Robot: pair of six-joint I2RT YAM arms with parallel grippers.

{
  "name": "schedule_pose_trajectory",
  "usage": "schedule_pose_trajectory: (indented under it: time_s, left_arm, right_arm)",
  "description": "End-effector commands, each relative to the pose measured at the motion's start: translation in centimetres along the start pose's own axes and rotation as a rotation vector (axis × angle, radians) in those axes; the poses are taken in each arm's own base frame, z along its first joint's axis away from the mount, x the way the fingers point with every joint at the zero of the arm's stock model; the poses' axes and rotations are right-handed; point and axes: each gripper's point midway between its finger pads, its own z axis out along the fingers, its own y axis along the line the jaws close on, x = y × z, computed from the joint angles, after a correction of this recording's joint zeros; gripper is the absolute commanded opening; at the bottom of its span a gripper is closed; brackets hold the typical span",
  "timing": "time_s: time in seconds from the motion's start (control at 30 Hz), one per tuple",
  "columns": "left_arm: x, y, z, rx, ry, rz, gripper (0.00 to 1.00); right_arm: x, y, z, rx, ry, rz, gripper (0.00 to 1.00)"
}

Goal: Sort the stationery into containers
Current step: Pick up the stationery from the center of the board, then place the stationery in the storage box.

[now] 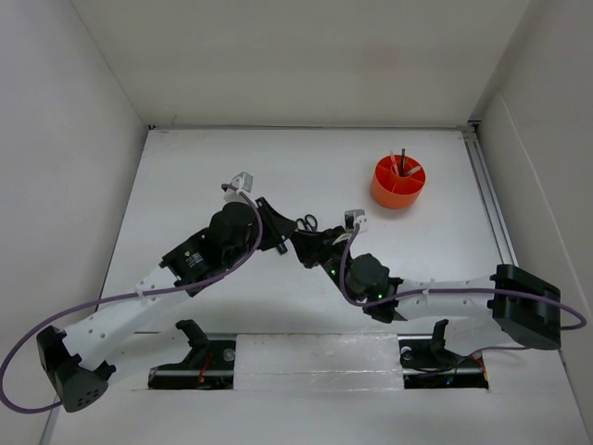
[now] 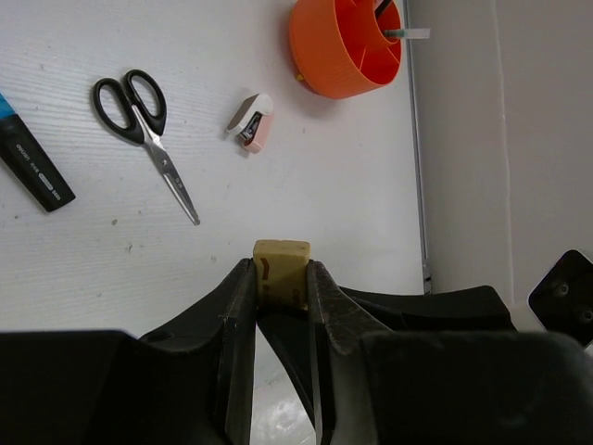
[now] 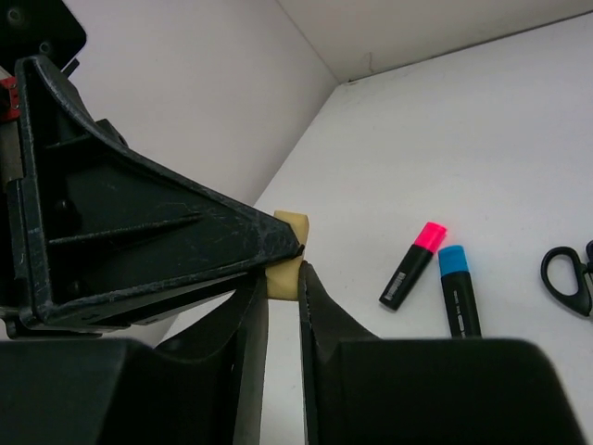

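Note:
A yellowish eraser (image 2: 282, 258) is pinched between both grippers above the table's middle. My left gripper (image 2: 281, 271) is shut on it. My right gripper (image 3: 283, 276) grips the same eraser (image 3: 295, 229) from the opposite side, and the left gripper's finger lies across it. In the top view the left gripper (image 1: 281, 235) and the right gripper (image 1: 308, 247) meet tip to tip. The round orange organiser (image 1: 398, 183) stands at the far right with pens (image 1: 402, 162) in it. Black-handled scissors (image 2: 144, 119), a blue-capped highlighter (image 3: 459, 292) and a pink-capped highlighter (image 3: 412, 264) lie on the table.
A small pink and white item (image 2: 251, 122) lies between the scissors and the organiser (image 2: 338, 46). White walls enclose the table on the left, back and right. A rail (image 1: 488, 199) runs along the right edge.

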Motion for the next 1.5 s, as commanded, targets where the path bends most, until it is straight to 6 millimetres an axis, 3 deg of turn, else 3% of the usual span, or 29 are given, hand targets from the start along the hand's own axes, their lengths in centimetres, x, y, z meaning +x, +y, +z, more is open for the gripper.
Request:
schedule_pose_trajectory:
  time_s: [0.0, 0.07, 0.23, 0.27, 0.33, 0.43, 0.5, 0.63, 0.7, 0.77, 0.83, 0.87, 0.9, 0.93, 0.97, 1.0, 1.07, 1.1, 1.17, 1.2, 1.23, 1.3, 1.33, 1.4, 1.43, 1.47]
  left_arm:
    - [1.2, -1.3, -0.9, 0.083, 0.055, -0.015, 0.00]
    - [1.2, -1.3, -0.9, 0.083, 0.055, -0.015, 0.00]
    - [0.9, -1.2, -1.2, 0.074, 0.044, -0.015, 0.05]
    - [0.9, -0.8, -1.2, 0.058, 0.042, -0.013, 0.16]
    - [0.3, -1.2, -1.5, 0.069, 0.022, -0.017, 0.23]
    - [-0.3, -1.6, -1.9, 0.079, 0.003, -0.021, 0.41]
    - [-0.6, -1.7, -2.1, 0.082, -0.012, -0.023, 0.57]
    - [-1.8, -2.1, -2.7, 0.083, -0.055, -0.030, 1.00]
    - [-2.8, -2.5, -3.4, 0.078, -0.080, -0.033, 1.00]
    - [-4.5, -3.0, -4.4, 0.063, -0.134, -0.041, 1.00]
    - [-5.5, -1.8, -5.0, -0.014, -0.175, -0.024, 1.00]
    - [-6.1, -1.8, -5.2, -0.032, -0.187, -0.022, 1.00]
    - [-5.9, -0.5, -5.1, -0.092, -0.175, 0.004, 1.00]
    - [-6.2, 0.0, -5.3, -0.113, -0.179, 0.014, 1.00]
    - [-5.9, 0.3, -5.0, -0.117, -0.150, 0.069, 1.00]
    - [-5.5, 0.8, -4.7, -0.118, -0.123, 0.106, 1.00]
    - [-4.5, 0.6, -4.1, -0.089, -0.079, 0.153, 1.00]
    - [-4.5, 0.7, -4.1, -0.090, -0.077, 0.185, 1.00]
    - [-3.4, 2.1, -2.6, -0.153, -0.024, 0.229, 1.00]
    - [-3.2, 2.5, -2.2, -0.184, -0.010, 0.237, 1.00]
    - [-2.7, 3.0, -1.1, -0.223, 0.025, 0.265, 1.00]
    - [-1.7, 4.0, -0.1, -0.267, 0.081, 0.309, 1.00]
    - [-1.7, 4.0, 0.3, -0.273, 0.088, 0.322, 1.00]
    - [-0.7, 4.4, 1.4, -0.286, 0.143, 0.360, 1.00]
    - [-0.6, 4.2, 1.7, -0.280, 0.155, 0.372, 1.00]
    - [-0.1, 4.6, 2.2, -0.291, 0.180, 0.385, 1.00]
  right_arm:
    - [-3.7, 1.0, 1.0, 0.033, -0.141, 0.092, 0.17]
    - [-3.8, 1.2, 0.9, 0.031, -0.146, 0.100, 0.01]
    - [-3.3, 0.9, 0.6, 0.039, -0.137, 0.073, 0.00]
    - [-3.2, 0.7, 0.4, 0.040, -0.136, 0.072, 0.00]
    - [-3.0, 0.7, 0.2, 0.026, -0.126, 0.046, 0.00]
    - [-2.0, 0.5, -0.2, 0.001, -0.090, -0.002, 0.00]
    - [-1.5, 0.7, -0.4, -0.034, -0.072, -0.057, 0.00]
    - [-0.3, 0.6, -0.8, -0.068, -0.018, -0.158, 0.00]
    - [0.4, 0.0, -1.0, -0.061, 0.016, -0.220, 0.00]
    - [-0.5, -0.8, -0.4, -0.050, 0.014, -0.251, 0.00]
    - [-1.1, -1.0, 0.1, -0.112, 0.066, -0.313, 0.00]
    - [-3.6, -2.1, 1.6, -0.094, 0.039, -0.338, 0.00]
    - [-5.1, -2.3, 2.2, -0.112, 0.040, -0.398, 0.00]
    - [-4.4, -3.9, 2.6, -0.101, 0.134, -0.464, 0.00]
    - [-4.7, -3.3, 3.0, -0.179, 0.187, -0.501, 0.00]
    - [-9.0, -3.8, 4.7, -0.157, 0.140, -0.539, 0.00]
    - [-10.6, -5.1, 5.3, -0.171, 0.190, -0.640, 0.00]
    - [-14.0, -6.2, 6.1, -0.173, 0.141, -0.692, 0.00]
    - [-16.1, -7.5, 6.8, -0.212, 0.127, -0.789, 0.00]
    - [-18.3, -9.2, 7.1, -0.190, 0.115, -0.800, 0.00]
    - [-21.1, -9.0, 7.6, -0.189, 0.074, -0.817, 0.00]
    - [-22.1, -11.3, 8.4, -0.205, 0.126, -0.809, 0.00]
    - [-25.8, -12.7, 8.7, -0.170, 0.091, -0.832, 0.00]
    - [-26.1, -16.7, 9.6, -0.149, 0.156, -0.813, 0.00]
    - [-26.4, -17.4, 9.4, -0.202, 0.181, -0.803, 0.00]
    - [-29.6, -19.3, 8.9, -0.188, 0.161, -0.821, 0.00]
